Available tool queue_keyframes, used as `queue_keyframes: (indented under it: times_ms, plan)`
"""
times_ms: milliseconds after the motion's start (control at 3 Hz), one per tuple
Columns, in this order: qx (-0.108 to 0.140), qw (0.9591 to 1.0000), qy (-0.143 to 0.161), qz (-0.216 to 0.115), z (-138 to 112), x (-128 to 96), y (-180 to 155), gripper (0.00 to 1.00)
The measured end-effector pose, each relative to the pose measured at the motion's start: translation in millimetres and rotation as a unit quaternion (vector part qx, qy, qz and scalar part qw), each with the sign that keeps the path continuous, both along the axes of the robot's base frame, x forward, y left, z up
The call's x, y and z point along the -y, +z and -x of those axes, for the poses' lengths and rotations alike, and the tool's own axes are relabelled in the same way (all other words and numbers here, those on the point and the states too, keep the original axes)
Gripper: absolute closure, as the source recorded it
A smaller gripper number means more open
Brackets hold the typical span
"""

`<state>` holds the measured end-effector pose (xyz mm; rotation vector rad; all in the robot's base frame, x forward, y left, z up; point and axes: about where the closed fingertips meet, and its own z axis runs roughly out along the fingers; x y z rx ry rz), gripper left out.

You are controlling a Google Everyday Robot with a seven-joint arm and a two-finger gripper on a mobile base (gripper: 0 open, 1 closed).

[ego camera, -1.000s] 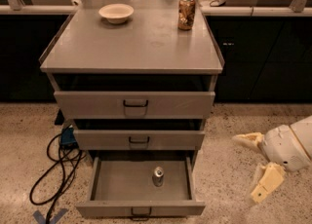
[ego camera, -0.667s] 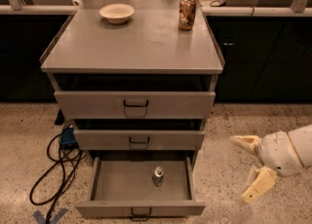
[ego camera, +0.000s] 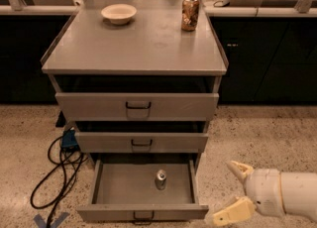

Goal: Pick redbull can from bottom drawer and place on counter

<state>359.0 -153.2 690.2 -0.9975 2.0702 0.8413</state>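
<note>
The redbull can [ego camera: 160, 179] stands upright on the flat floor of the bottom drawer [ego camera: 119, 192], a little right of the middle and apart from all the walls. This drawer is pulled far out, and the can is alone in it. The gripper [ego camera: 233, 193] is at the lower right, outside the drawer and over the speckled floor [ego camera: 262, 138], on a thick white arm [ego camera: 287, 195] that enters from the right edge. Its two pale fingers [ego camera: 239, 169] are spread wide apart and hold nothing. The right side wall of the drawer lies between the gripper and the can. Above the bottom drawer, the middle drawer [ego camera: 141, 142] and the top drawer [ego camera: 137, 106] are each pulled out a little, with a dark gap over each of them; the can is seen below the middle drawer's front panel. On the counter [ego camera: 138, 48] a white bowl [ego camera: 119, 13] stands near the far left side and a brown-gold patterned can [ego camera: 190, 13] near the far right side, well apart from each other. Behind the counter runs a pale ledge [ego camera: 262, 10] with glass panels, and below it there are dark cabinets [ego camera: 267, 58]. On the floor left of the cabinet lie black cables [ego camera: 52, 172] in loops, next to a small blue object [ego camera: 69, 139] and a cross of blue tape [ego camera: 49, 219]. The print on both cans cannot be read.
</note>
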Motion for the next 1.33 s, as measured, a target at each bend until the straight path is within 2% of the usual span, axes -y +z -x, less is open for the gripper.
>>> queue_keyframes:
  times_ms: [333, 667, 1000, 1333]
  plan:
    - [0.010, 0.9993, -0.034, 0.008, -11.3, 3.6, -7.2, 0.00]
    - [0.009, 0.9993, -0.036, 0.003, -10.0, 1.2, -13.0, 0.00]
    - [0.018, 0.9996, -0.021, 0.009, -0.4, -15.6, -39.5, 0.00]
    - [0.036, 0.9988, -0.002, 0.033, 4.5, -46.6, -90.9, 0.00]
